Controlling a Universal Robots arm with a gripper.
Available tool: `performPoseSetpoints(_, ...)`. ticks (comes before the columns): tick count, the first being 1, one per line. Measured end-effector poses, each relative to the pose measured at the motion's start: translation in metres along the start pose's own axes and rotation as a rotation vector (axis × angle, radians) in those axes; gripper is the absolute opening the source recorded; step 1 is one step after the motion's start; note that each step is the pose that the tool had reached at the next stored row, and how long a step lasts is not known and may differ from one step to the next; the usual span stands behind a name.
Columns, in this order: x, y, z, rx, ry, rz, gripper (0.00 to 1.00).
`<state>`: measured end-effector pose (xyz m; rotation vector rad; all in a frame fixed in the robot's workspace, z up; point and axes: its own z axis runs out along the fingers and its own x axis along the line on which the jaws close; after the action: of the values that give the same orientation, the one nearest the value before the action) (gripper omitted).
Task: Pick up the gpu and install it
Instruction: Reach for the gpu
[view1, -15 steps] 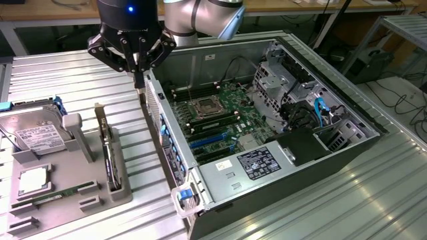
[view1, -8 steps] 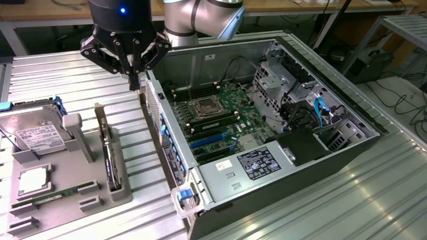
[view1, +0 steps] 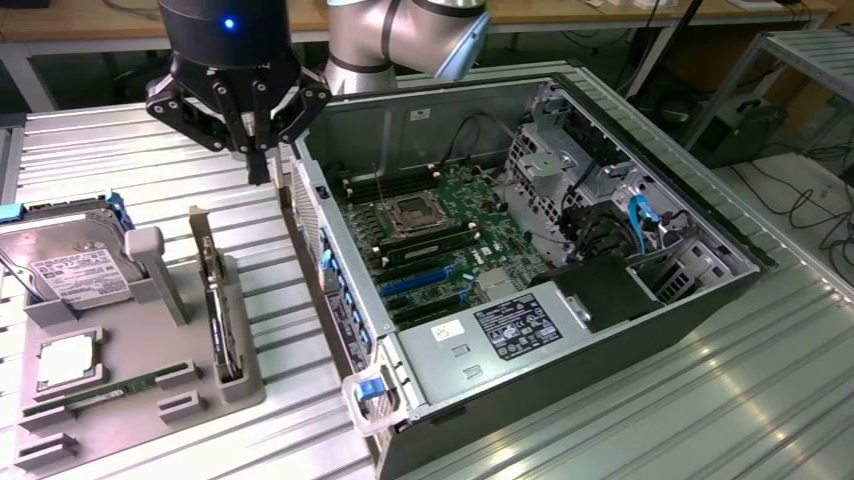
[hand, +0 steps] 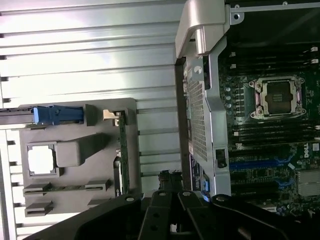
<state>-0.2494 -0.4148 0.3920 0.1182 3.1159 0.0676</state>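
Observation:
The gpu (view1: 214, 292) is a thin dark card standing on its edge in a slot of the grey holder (view1: 243, 385), at the exterior view's left. In the wrist view the gpu (hand: 123, 152) shows edge-on as a narrow green strip. My gripper (view1: 256, 172) hangs shut and empty above the ribbed table, between the holder's far end and the open computer case (view1: 694, 290), beyond the card and higher than it. The dark fingers (hand: 161, 210) are pressed together in the wrist view. Blue expansion slots (view1: 420, 285) lie on the motherboard (view1: 441, 225) inside the case.
A silver hard drive (view1: 78, 270) with a white label, a square processor (view1: 63, 362) and a green memory stick (view1: 127, 385) share the holder. The case's side wall (view1: 310, 230) rises just beside my gripper. Ribbed metal table (view1: 120, 150) stretches behind the holder.

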Motion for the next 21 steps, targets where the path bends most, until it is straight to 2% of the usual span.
performPoseSetpoints(21,0.029,-0.0098,-0.0007,0.0001,0.0001,0.000,0.11)
